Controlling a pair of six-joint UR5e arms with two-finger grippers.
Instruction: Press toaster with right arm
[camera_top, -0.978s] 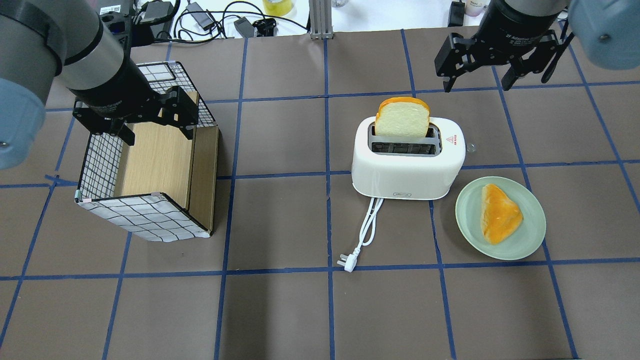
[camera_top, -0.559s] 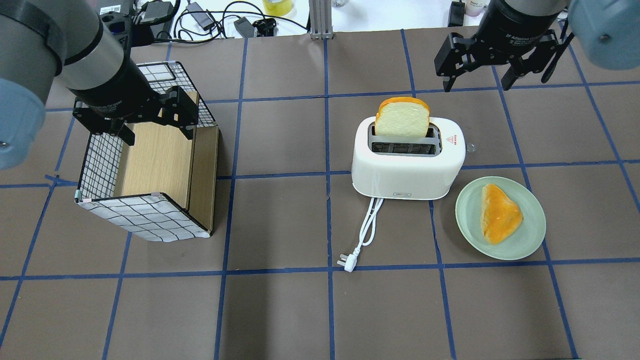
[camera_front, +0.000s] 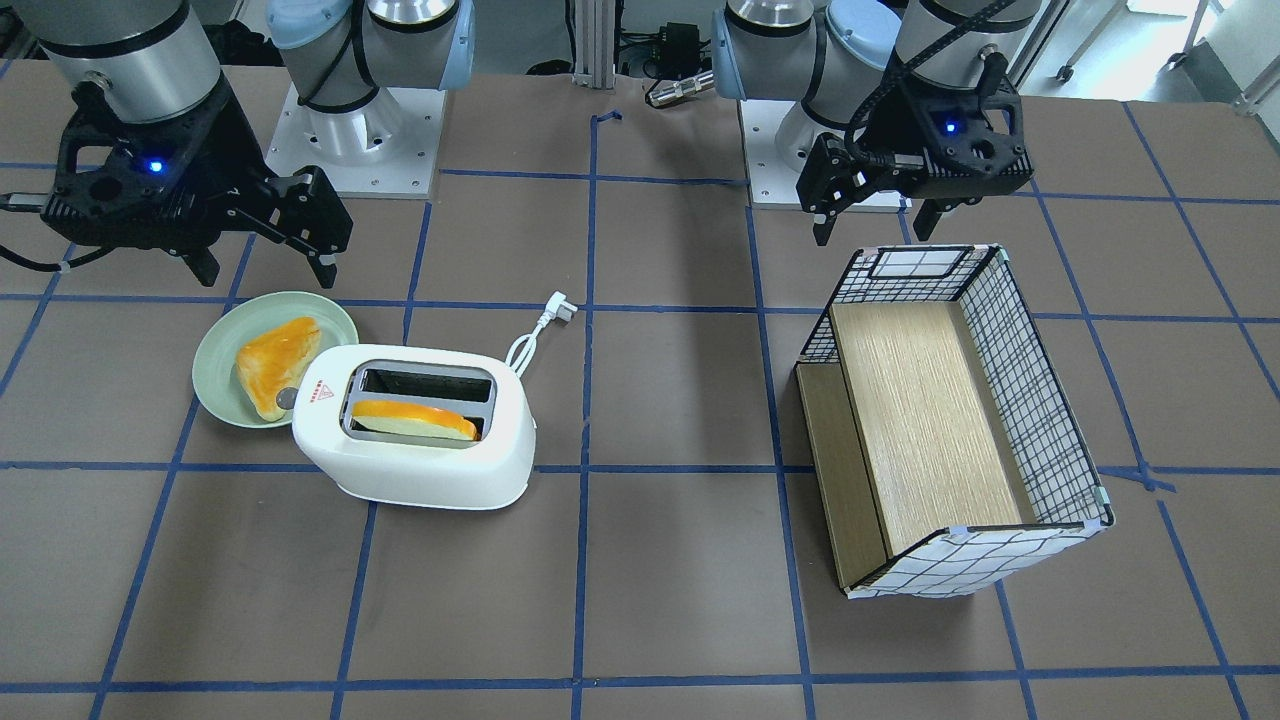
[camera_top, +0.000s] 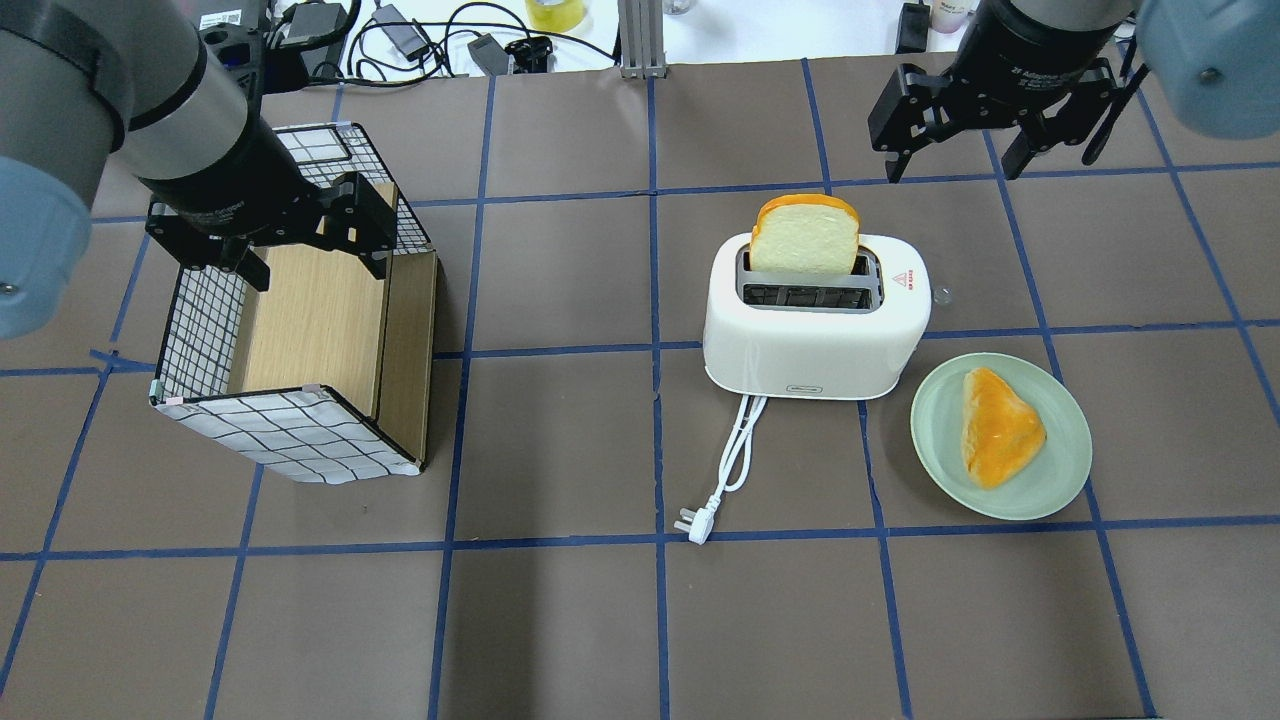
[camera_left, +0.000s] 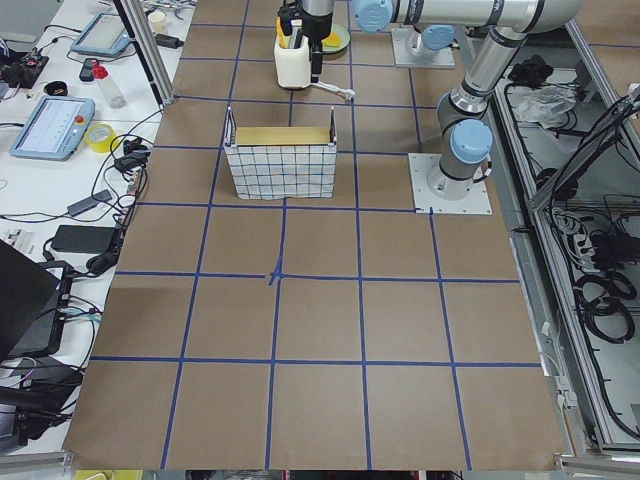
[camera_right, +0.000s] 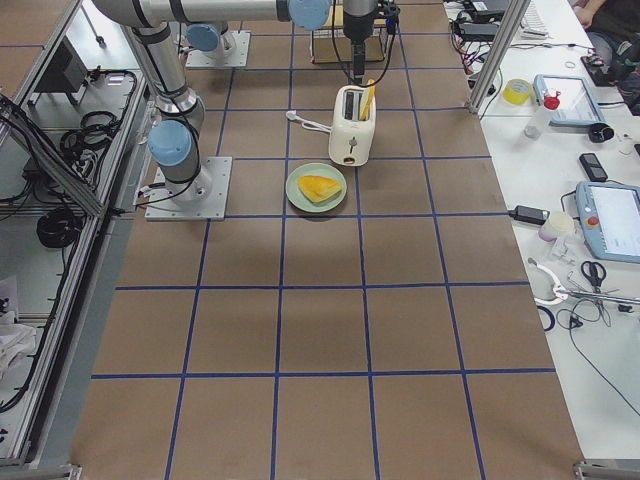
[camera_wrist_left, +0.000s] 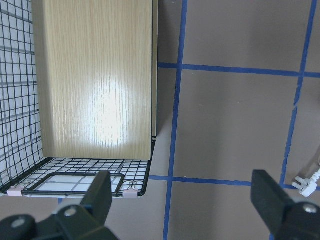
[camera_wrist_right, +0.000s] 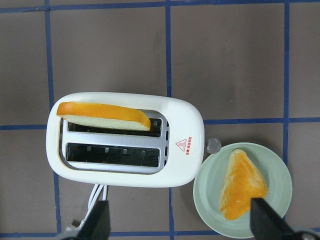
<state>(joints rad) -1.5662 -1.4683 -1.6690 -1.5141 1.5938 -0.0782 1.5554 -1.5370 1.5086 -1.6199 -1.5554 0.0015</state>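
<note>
The white toaster (camera_top: 815, 335) stands right of the table's middle, with a bread slice (camera_top: 805, 235) upright in its far slot. Its grey knob (camera_top: 941, 296) sticks out of its right end. It also shows in the front view (camera_front: 420, 460) and the right wrist view (camera_wrist_right: 182, 125). My right gripper (camera_top: 952, 172) hangs open and empty, high above the table beyond the toaster's right end and touching nothing. It shows in the front view (camera_front: 265, 275). My left gripper (camera_top: 318, 272) is open and empty above the basket (camera_top: 300, 430).
A green plate (camera_top: 930, 420) with a second bread piece (camera_top: 1000, 425) lies right of the toaster, close to the knob. The white cord (camera_top: 735, 455) and its plug trail toward the robot. The wire-and-wood basket (camera_front: 1030, 400) stands far left.
Nothing has moved.
</note>
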